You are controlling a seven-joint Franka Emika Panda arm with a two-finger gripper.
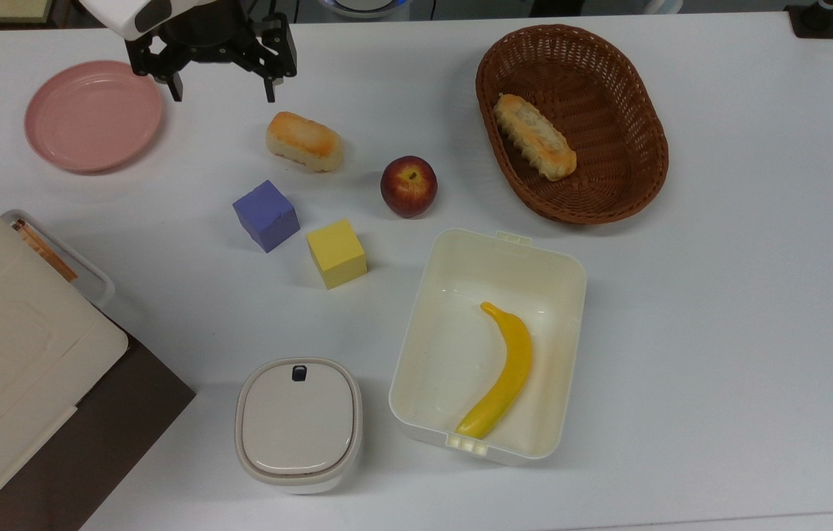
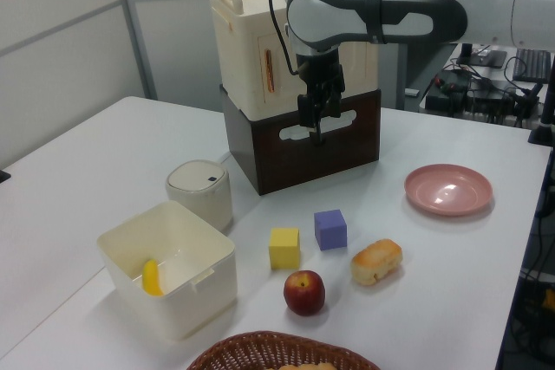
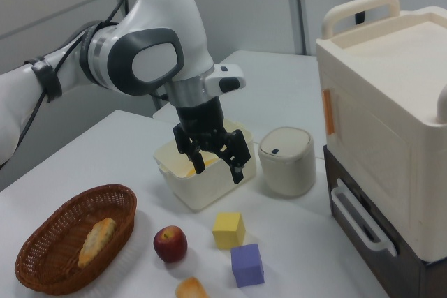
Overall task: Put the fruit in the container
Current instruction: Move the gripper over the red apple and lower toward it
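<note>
Step in hand: we judge this to be the approach stage; nothing is grasped and the apple (image 1: 408,186) rests on the desk (image 1: 719,295).
Fingers: the gripper (image 1: 220,87) hangs above the desk with its fingers (image 1: 268,90) spread apart and empty, pointing down.
Apple location: well apart from the fingers, toward the top view's lower right of them; in the right view it lies below and to the right view's left of the gripper (image 3: 215,162).
Container location: the cream-white tub (image 1: 567,280) stands farther from the fingers than the apple, past it toward the top view's lower right; apple and tub are near each other but not touching.
Container contents: a yellow banana (image 1: 503,371) already lies inside, along the half toward the top view's right; the other half of the floor is bare.
Obstacles near the path: a bread roll (image 1: 304,141) lies just below the fingers in the top view, between them and the apple; a purple cube (image 1: 266,215) and a yellow cube (image 1: 336,252) sit beside the apple on the fingers' side.
Not the target: the wicker basket (image 1: 638,184) and the lidded white box (image 1: 298,423).
Next move: we expect the gripper must travel over the roll, centre above the apple, and descend with fingers wide enough to straddle its round body.
Placement note: we judge the bare half of the tub to be the better drop spot.
</note>
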